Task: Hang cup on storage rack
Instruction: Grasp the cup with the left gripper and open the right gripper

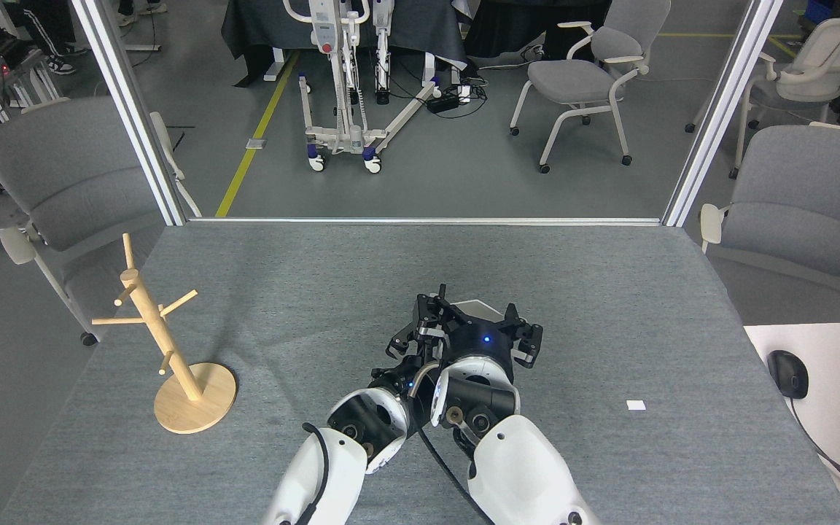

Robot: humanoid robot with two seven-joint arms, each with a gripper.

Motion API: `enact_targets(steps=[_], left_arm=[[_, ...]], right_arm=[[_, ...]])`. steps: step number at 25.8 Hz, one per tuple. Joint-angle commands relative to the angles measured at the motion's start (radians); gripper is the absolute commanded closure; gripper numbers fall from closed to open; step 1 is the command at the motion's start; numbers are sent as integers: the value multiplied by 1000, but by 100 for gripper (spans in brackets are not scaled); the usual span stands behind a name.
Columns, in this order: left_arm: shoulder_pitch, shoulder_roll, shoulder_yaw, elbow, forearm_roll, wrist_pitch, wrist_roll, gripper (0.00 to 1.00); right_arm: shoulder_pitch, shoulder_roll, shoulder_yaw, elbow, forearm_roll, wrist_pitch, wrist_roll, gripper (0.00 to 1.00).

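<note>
Fingers (511, 328) straddle cup (480, 307); closure unclear

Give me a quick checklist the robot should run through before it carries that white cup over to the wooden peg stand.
1. Cup held firmly: cannot tell; both claws crowd it and hide most of it.
2. Right claw closed on the cup: cannot tell, seen dark from behind.
3. Left claw holding the cup: ok.
4. Storage rack upright, pegs free: ok.
5. Table bare between cup and rack: ok.
</note>
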Motion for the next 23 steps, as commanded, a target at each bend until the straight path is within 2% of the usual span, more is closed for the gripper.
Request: enact_targets(steps=[1, 8, 11, 13, 16, 18, 21, 23], left_arm=[[0, 1, 1, 2, 0, -18, 2, 100], [7, 4, 0, 5, 0, -18, 3, 100], [65, 8, 3, -23, -3, -18, 11, 100], [103, 10, 1, -61, -5, -10, 14, 100], [201, 22, 24, -155, -11, 40, 15, 100], [270, 37, 44, -238, -11, 85, 15, 100], [376, 106, 93, -376, -11, 105, 18, 100], [455, 136, 170, -442, -11, 100, 34, 100]], right_arm=[[0, -2, -1, 6, -2, -7, -91, 1], [-1, -8, -4, 6, -2, -7, -178, 1], [-9, -16, -76, 7, -2, -13, -219, 1], [-14, -45, -157, 7, -2, -66, -235, 1], [-11, -133, -326, 7, -3, -290, -243, 1], [5, -183, -495, 21, -11, -537, -287, 1], [100, -217, -717, 104, -51, -888, -443, 1], [163, -248, -806, 138, -59, -1040, -585, 1]])
